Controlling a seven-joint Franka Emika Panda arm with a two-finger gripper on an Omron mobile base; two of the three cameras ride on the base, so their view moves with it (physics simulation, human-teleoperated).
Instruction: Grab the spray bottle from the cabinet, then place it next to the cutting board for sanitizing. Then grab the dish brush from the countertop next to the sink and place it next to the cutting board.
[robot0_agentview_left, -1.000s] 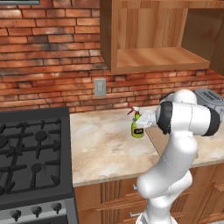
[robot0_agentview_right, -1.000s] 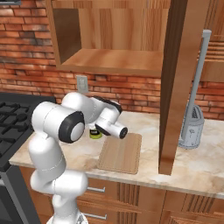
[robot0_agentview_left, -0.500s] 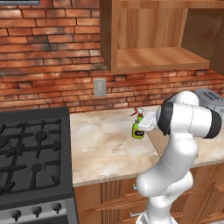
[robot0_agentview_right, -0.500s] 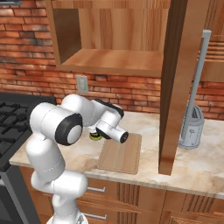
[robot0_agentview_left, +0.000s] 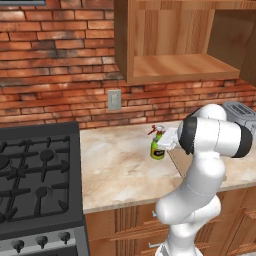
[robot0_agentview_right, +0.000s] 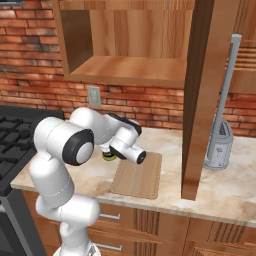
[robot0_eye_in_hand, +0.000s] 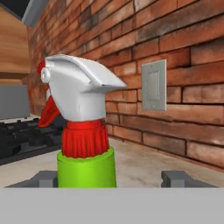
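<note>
**Bottle down beside the board, fingers spread wide of it**

Your spray bottle (robot0_agentview_left: 158, 144) stood upright on the countertop (robot0_agentview_left: 120, 170), just off the left edge of the cutting board (robot0_agentview_right: 137, 175), with its red trigger pointing toward the stove (robot0_agentview_left: 35, 185). That spot fits the job: it was beside the board, not on it, and the open cabinet (robot0_agentview_left: 175, 45) above held a bare shelf. From the left base view the bottle's base looked flat on the stone, so I judged it set down, not carried.

Your gripper (robot0_eye_in_hand: 114, 178) sat level with the bottle's neck. In the hand view its two dark fingertips (robot0_eye_in_hand: 177, 178) showed well apart, one on each side of the green body, the right one with clear daylight between it and the bottle. The left tip ran close to the bottle; whether it touched was not clear. I read the jaws as released, holding nothing.

Behind the bottle you had the brick wall and its outlet plate (robot0_eye_in_hand: 153, 85). The toaster (robot0_agentview_left: 240, 112) stood past the arm's elbow.
</note>
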